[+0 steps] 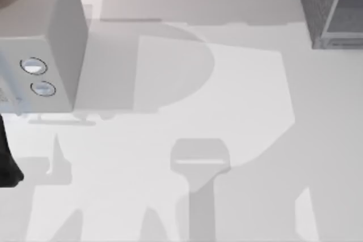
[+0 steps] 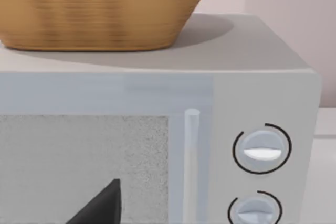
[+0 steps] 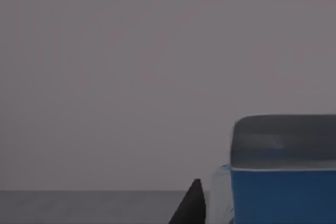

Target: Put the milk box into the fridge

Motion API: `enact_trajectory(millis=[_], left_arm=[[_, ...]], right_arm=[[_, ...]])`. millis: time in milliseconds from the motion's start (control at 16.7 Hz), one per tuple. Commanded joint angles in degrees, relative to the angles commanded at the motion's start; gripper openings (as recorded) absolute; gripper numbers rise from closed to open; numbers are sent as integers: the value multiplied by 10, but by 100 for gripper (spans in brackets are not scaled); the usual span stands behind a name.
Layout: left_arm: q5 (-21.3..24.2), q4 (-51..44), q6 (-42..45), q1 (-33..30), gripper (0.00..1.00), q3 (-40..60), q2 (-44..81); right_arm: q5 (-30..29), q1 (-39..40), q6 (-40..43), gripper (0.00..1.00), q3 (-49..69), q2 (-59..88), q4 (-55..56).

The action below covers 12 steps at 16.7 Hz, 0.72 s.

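Note:
The milk box (image 3: pixel 283 195) is a blue carton with a grey top, seen close up in the right wrist view against a dim, plain grey background. A dark fingertip (image 3: pixel 191 207) of my right arm stands just beside the box, with a narrow gap between them. Whether the box is gripped cannot be told. The fridge (image 1: pixel 332 7), dark grey and speckled with a pale frame edge, stands at the table's far right corner. My left arm (image 1: pixel 7 162) is a black shape at the left edge. Its dark fingertip (image 2: pixel 102 205) points at the microwave's door.
A light grey microwave (image 1: pixel 39 43) with two round dials (image 2: pixel 261 148) stands at the far left, with a woven basket (image 2: pixel 100 9) on top. The white table (image 1: pixel 227 111) stretches between the two appliances, crossed by soft shadows.

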<state>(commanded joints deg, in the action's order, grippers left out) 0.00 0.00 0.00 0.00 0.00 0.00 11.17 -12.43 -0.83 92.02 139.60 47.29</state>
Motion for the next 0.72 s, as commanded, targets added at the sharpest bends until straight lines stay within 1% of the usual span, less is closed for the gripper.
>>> enact_trajectory(millis=[60,720], left_arm=[[0,0,0,0,100,0,0],[0,0,0,0,100,0,0]], right_arm=[[0,0,0,0,0,0,0],[0,0,0,83,0,0,0]])
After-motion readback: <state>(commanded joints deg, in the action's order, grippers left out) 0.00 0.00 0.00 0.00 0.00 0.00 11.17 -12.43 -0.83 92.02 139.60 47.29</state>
